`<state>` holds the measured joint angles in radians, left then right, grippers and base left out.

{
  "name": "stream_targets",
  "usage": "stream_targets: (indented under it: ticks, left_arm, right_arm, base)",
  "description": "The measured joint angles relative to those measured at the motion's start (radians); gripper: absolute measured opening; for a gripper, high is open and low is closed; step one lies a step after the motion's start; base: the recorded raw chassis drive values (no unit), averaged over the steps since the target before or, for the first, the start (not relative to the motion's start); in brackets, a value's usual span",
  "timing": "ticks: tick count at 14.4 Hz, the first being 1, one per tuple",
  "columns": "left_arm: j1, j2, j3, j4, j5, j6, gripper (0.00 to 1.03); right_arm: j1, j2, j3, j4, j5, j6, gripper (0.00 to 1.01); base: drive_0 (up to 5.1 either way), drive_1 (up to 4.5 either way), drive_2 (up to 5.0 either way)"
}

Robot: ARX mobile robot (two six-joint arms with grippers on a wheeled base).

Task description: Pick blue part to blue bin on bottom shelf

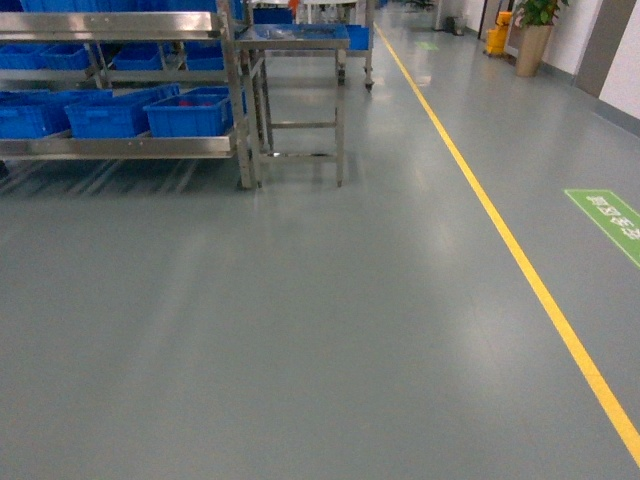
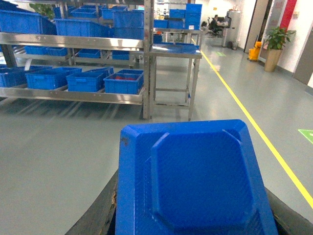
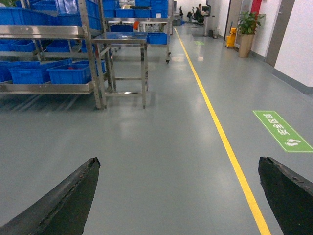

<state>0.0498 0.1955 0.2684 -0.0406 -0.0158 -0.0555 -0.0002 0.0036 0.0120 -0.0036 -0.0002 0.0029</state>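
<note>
Blue part held on our left side, rack still well ahead at upper left.

Head view: we see neither arm; the bottom shelf (image 1: 120, 146) runs along the upper left of the frame with 3 blue bins (image 1: 190, 113) on it, beside the small steel table (image 1: 295, 40). A green floor sign (image 1: 610, 222) at right carries white characters too blurred to read. Left wrist view: the blue part (image 2: 195, 181) fills the lower centre, its long axis pointing away from us, gripped by the left gripper (image 2: 190, 220), whose jaws look closed around it; the shelf lies far ahead, upper left. Right wrist view: the right gripper (image 3: 181, 196) has its jaws wide and holds nothing. We judge the left arm must deliver once the base closes in.
</note>
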Motion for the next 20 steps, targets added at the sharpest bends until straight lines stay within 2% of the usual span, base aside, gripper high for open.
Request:
stream_targets:
  ticks: [20]
  left_arm:
    - [0.0,0.002,0.0,-0.002,0.001,0.0,0.44]
  right_arm:
    - [0.0,0.0,0.0,-0.002,0.0,0.0,0.98]
  base:
    - [0.0,4.22,-4.2]
